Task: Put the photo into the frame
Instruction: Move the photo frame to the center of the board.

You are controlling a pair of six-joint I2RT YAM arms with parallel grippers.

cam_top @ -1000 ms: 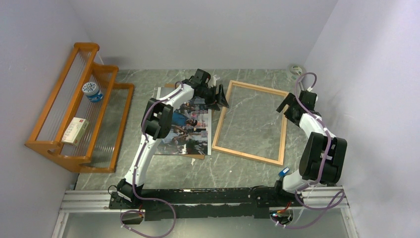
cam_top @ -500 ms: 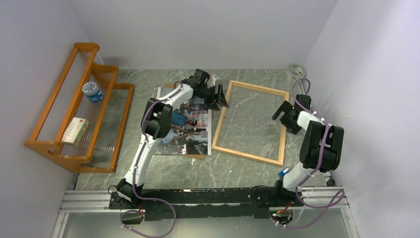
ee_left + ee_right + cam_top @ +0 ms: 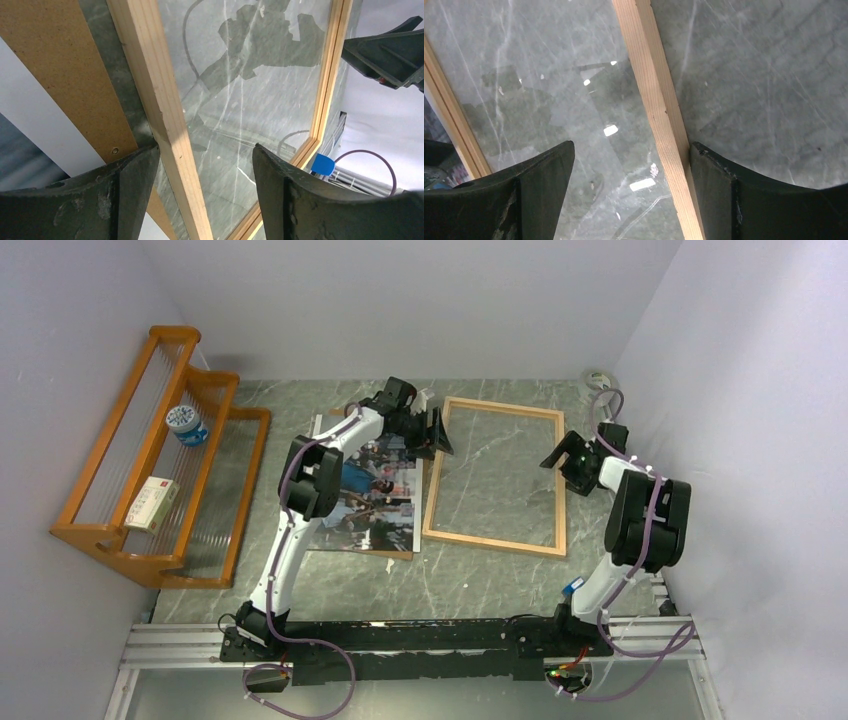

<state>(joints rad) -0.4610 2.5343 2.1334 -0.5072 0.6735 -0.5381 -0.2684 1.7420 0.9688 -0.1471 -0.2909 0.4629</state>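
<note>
The frame, a large thin-edged light-wood rectangle, lies flat on the grey marbled counter between the two pincers. Reflections inside it suggest a clear pane. The left pincer is released, its jaws spread astride one long rail. The right pincer is also released, one finger just beside the outer face of the opposite rail and the other well inside.

The photo, a large glossy paper print of street figures with a white border, rests just outside the left pincer's outer finger. It sits on a brown hardboard backing board.

The likeliest trouble is that outer finger. It hangs over the board's edge, so closing it might catch board or print along with the rail. If the pincers move unevenly, the frame could skew and ride over the print's near edge, creasing it. The print is flat and slick, so it may be hard to lift.

Far beyond the left pincer stands an orange wooden rack holding a round blue-and-white tub and a small box. Their printing is too small to read, and no other writing shows.
</note>
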